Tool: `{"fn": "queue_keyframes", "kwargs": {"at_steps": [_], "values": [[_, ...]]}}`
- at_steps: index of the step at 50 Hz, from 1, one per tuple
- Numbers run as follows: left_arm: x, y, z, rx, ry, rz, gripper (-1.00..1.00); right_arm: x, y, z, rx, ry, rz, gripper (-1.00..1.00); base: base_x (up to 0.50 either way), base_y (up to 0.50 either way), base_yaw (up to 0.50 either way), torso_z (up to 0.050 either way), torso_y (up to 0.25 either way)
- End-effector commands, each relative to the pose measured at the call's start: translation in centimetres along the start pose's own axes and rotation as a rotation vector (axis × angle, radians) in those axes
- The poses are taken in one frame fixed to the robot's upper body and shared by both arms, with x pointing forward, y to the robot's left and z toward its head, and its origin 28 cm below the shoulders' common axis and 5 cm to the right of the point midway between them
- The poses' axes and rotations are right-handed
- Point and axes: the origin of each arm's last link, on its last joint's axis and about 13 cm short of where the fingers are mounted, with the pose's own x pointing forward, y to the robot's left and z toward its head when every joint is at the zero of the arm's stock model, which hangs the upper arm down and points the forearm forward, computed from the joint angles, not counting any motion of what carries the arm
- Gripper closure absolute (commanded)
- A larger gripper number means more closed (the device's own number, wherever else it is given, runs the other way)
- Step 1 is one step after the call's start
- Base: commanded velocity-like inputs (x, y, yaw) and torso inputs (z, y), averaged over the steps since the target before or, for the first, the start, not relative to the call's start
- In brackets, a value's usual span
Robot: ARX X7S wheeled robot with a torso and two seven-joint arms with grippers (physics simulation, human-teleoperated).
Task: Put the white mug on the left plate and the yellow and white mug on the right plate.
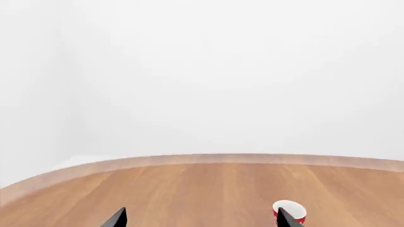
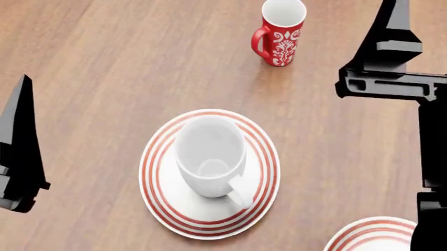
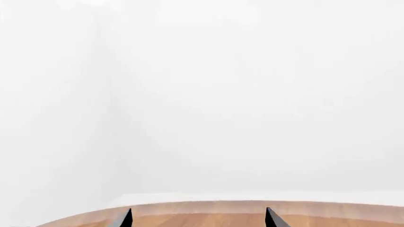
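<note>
The white mug (image 2: 209, 151) stands upright on the left plate (image 2: 155, 183), its handle turned toward the near right. Only a slice of the right plate (image 2: 370, 235) shows at the bottom right corner, partly behind my right arm, with nothing on the part I can see. The yellow and white mug is out of view. My left gripper (image 1: 202, 220) is open and holds nothing; one dark finger (image 2: 21, 136) shows left of the plate. My right gripper (image 3: 198, 218) is open and holds nothing; it hangs at the right, above the table.
A tall red mug (image 2: 283, 34) with a white pattern stands upright at the far side, beyond the left plate; its rim (image 1: 289, 208) also shows in the left wrist view. The wooden table's curved far edge (image 1: 208, 160) lies ahead, against a white wall.
</note>
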Motion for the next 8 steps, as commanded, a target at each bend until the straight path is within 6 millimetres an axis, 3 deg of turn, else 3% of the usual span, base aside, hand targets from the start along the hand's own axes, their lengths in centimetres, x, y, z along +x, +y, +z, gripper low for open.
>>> {"fn": "queue_keyframes", "kwargs": {"at_steps": [1, 8], "values": [[0.05, 0.18, 2.42, 0.027, -0.060, -0.009, -1.00, -0.77, 1.82, 3.26, -0.018, -0.085, 0.064, -1.00, 0.00, 0.00, 0.00, 0.000, 0.000], [-0.18, 0.16, 2.50, 0.025, -0.064, -0.008, -1.00, -1.13, 1.94, 3.48, 0.001, -0.105, 0.081, -1.00, 0.00, 0.00, 0.00, 0.000, 0.000]]}}
